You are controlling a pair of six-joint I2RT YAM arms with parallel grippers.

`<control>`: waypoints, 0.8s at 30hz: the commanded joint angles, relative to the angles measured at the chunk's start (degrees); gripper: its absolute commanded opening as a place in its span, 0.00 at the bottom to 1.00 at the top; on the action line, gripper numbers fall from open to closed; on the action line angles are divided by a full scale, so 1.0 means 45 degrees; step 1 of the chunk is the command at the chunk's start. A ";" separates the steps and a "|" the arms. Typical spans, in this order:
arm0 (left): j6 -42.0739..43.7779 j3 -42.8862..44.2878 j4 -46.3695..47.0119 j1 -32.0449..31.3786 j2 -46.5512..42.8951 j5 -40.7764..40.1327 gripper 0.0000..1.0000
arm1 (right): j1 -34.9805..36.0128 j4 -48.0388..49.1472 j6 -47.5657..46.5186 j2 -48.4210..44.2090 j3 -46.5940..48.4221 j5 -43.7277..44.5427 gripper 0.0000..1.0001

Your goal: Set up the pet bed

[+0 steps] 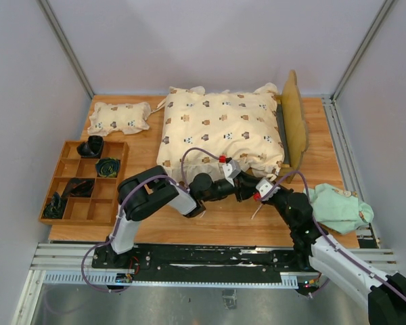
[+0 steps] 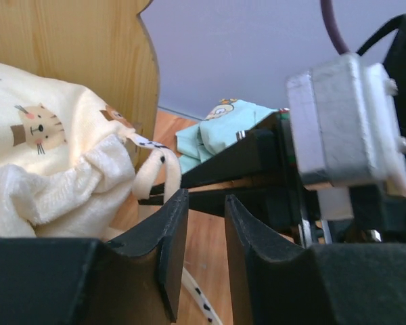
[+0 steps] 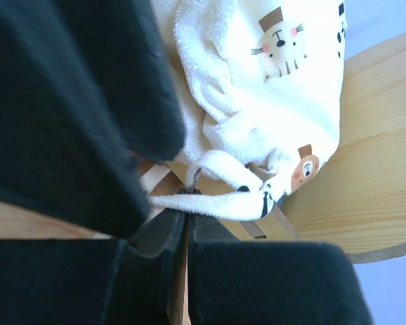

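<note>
My right gripper [image 3: 184,223] pinches the tie [image 3: 223,203] of the quilt [image 1: 220,128] at the near headboard corner of the pet bed [image 1: 294,122], which runs left-right just beyond, while my left gripper [image 2: 204,200] sits alongside, narrowly parted and empty.

From where I stand, the left gripper [image 1: 245,181] and right gripper [image 1: 257,185] meet almost tip to tip at the near edge of the cream quilt [image 1: 220,128] covering the pet bed [image 1: 294,122]. A thin white tie [image 1: 256,211] trails just beside the right gripper, and a mint cloth [image 1: 338,206] lies to its right.
</note>
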 commanded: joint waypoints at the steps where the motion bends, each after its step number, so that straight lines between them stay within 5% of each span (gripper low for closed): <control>1: -0.0429 -0.0910 0.1633 0.0261 -0.0540 0.0580 0.31 | -0.0194 0.1029 -0.0077 0.0067 -0.0286 -0.0420 0.00; 4: -0.1407 -0.1552 0.2680 0.0687 -0.0553 0.0247 0.28 | -0.0250 0.1035 -0.0063 -0.0245 -0.0409 -0.0698 0.00; 6: -0.1956 -0.1536 0.2659 0.1030 -0.0530 0.0181 0.36 | -0.0281 0.1051 -0.0008 -0.0381 -0.0481 -0.0919 0.00; 12: -0.0948 -0.0767 0.0310 0.1076 -0.0839 -0.0504 0.48 | -0.0294 0.1113 0.0008 -0.0550 -0.0630 -0.1223 0.00; 17: -0.1916 0.0438 -0.1247 0.1049 -0.0680 -0.0775 0.49 | -0.0299 0.1307 -0.0032 -0.1043 -0.0962 -0.1385 0.00; 24: -0.2851 0.0783 -0.0959 0.0901 -0.0430 -0.0975 0.52 | -0.0313 0.1228 0.0079 -0.1983 -0.1247 -0.1751 0.00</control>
